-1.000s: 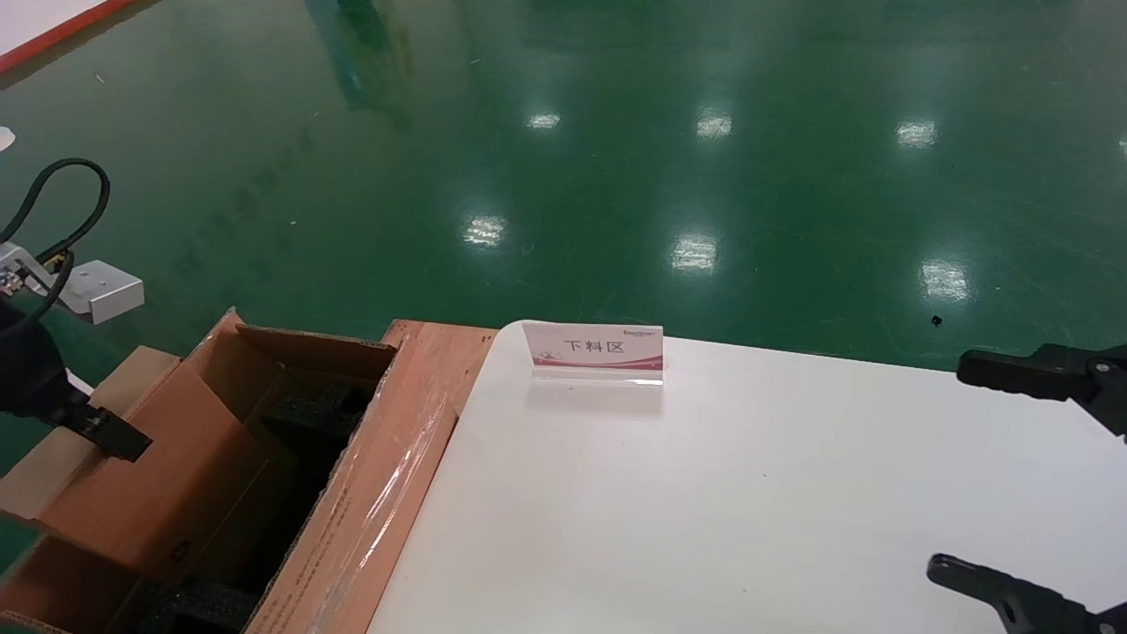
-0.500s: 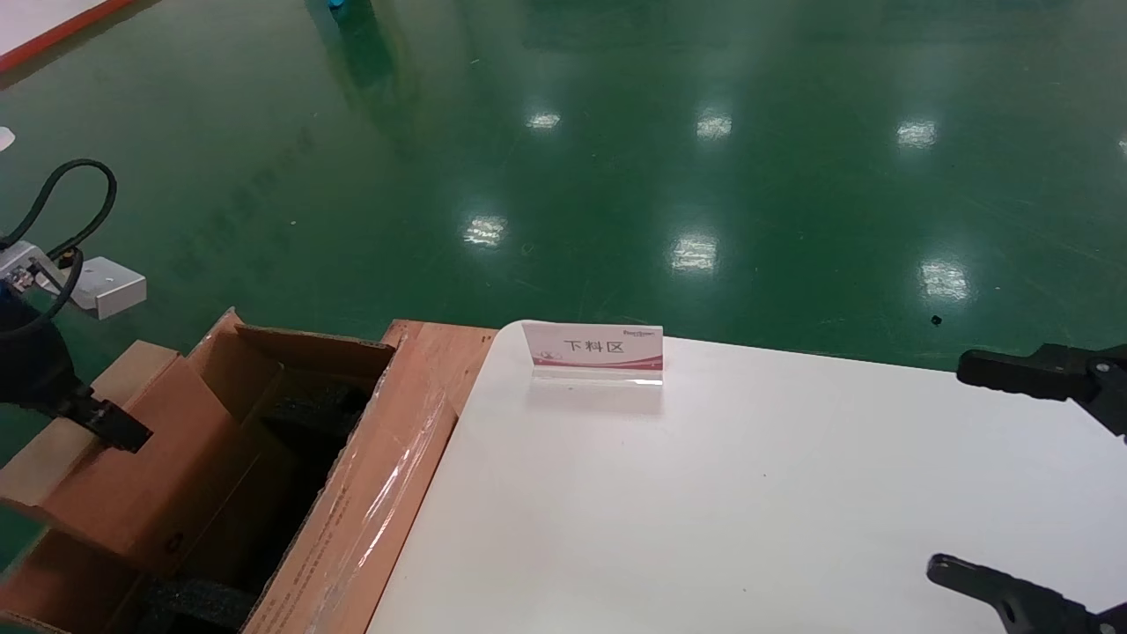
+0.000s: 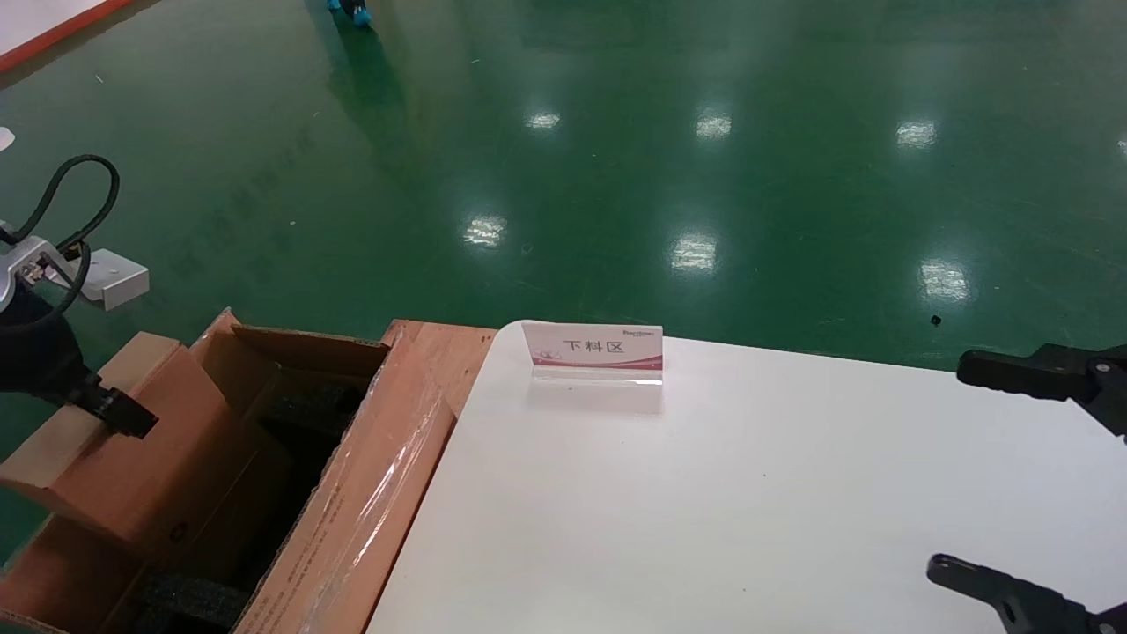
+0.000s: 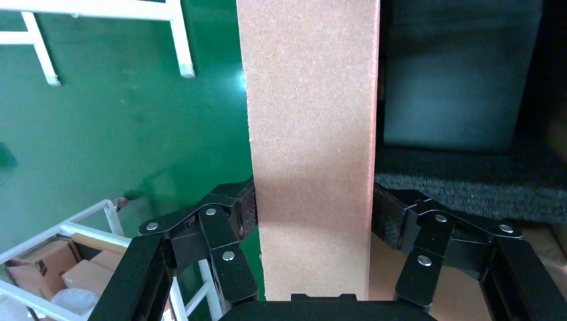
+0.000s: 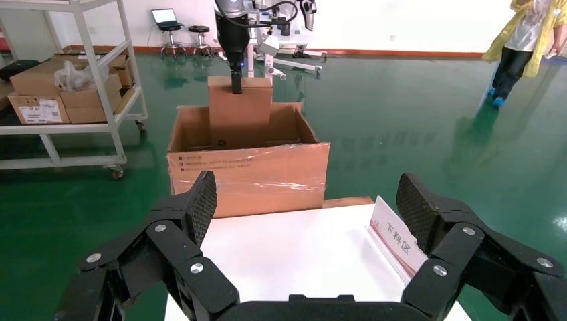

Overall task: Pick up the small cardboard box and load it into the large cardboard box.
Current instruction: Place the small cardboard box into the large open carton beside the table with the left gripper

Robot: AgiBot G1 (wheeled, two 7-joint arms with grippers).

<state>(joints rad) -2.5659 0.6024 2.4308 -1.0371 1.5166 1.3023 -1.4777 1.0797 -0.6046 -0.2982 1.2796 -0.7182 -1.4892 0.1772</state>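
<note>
1. Over the last second the left gripper (image 3: 119, 416) has drifted a little up and outward, carrying the plain pinkish-brown small cardboard box (image 3: 132, 467) with it; the recycling mark near the carton's low corner now sits a little higher in the head view.
2. That gripper stays clamped on the carton's two broad faces, as the left wrist view shows (image 4: 311, 207).
3. The carton hangs partly inside the big brown flapped large cardboard box (image 3: 370, 493), above its black foam blocks (image 3: 189, 600); it looks not yet seated, so I judge loading to be under way, with release still to come.
4. Its long axis stands near upright, slightly tilted, its narrow end aimed down into the opening.
5. The right gripper (image 3: 995, 475) hovers parked over the white counter (image 3: 704, 511), spread wide and holding nothing.
</note>
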